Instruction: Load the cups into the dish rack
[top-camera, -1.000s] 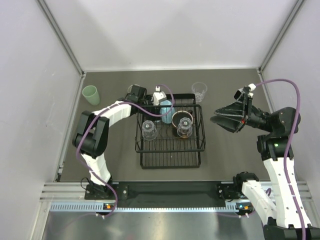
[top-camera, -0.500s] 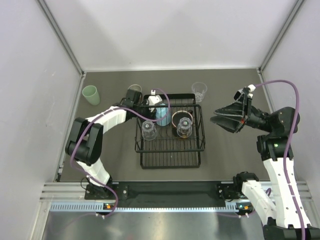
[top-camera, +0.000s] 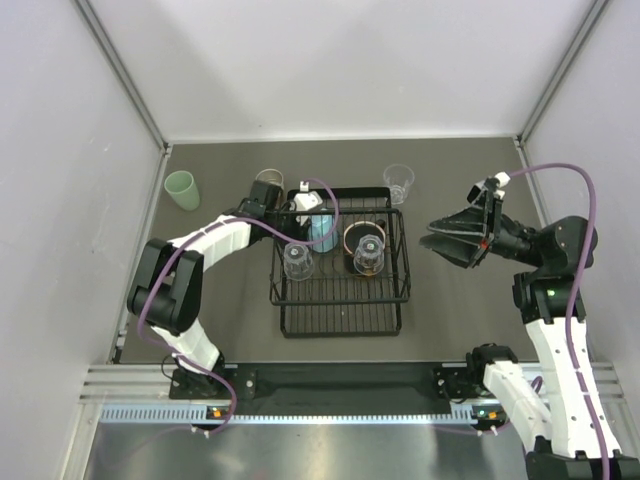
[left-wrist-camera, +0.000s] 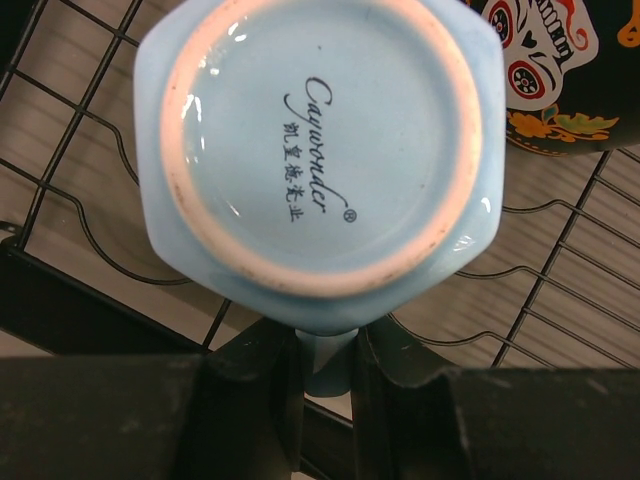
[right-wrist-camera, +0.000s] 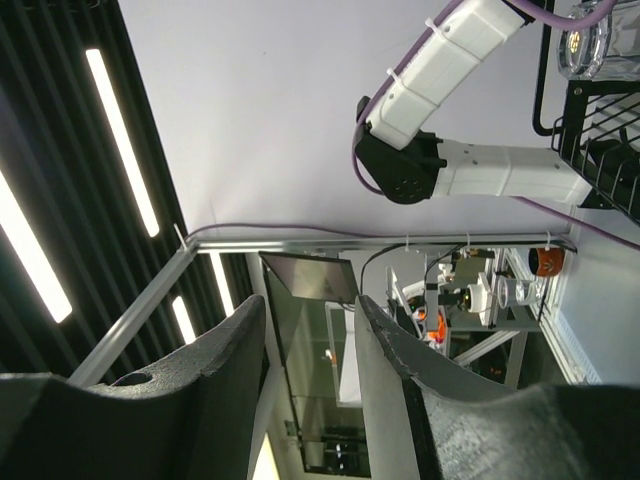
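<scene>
Left pincer (left-wrist-camera: 326, 362) around blue mug (left-wrist-camera: 320, 150) handle

Two robot arms, matching build. Left arm (top-camera: 215, 238): white shells over links, black joint housings, left cable (top-camera: 153, 300) purple, tied on with white zip ties. Right arm (top-camera: 560, 345): same white and black, right cable (top-camera: 560, 163) purple, arcing off wrist. Left end effector (left-wrist-camera: 325, 375): blocky matte-black fingers. Right end effector (top-camera: 432, 232): black, tapered, rough-textured fingers, small red mark at wrist. Black bases (top-camera: 190, 382) on silver rail (top-camera: 340, 410).
</scene>
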